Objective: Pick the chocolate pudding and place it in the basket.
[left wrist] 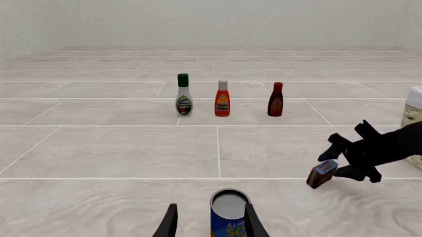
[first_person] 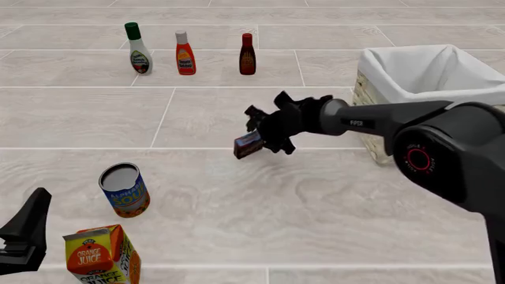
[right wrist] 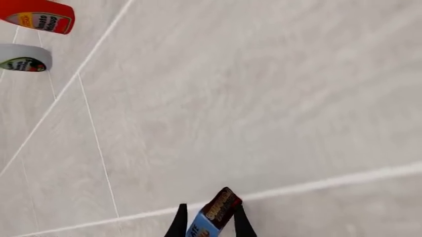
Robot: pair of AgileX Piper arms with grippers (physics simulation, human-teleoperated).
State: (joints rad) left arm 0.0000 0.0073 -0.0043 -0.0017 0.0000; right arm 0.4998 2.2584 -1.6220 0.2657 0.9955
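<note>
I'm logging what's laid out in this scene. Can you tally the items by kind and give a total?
Bottles: 3 (white dressing bottle, red ketchup bottle, dark sauce bottle)
Cans: 1 (soup can)
Cartons: 1 (orange juice carton)
Boxes: 1 (chocolate pudding, held in the right gripper)
Baskets: 1 (basket)
Total: 7

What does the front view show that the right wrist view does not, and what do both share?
Only the front view shows the basket, soup can, juice carton, brown bottle and the right arm itself. Only the right wrist view shows the two fingers closed on the pudding's sides from close up. Both show the pudding held by the right gripper, plus the ketchup and white bottle.
</note>
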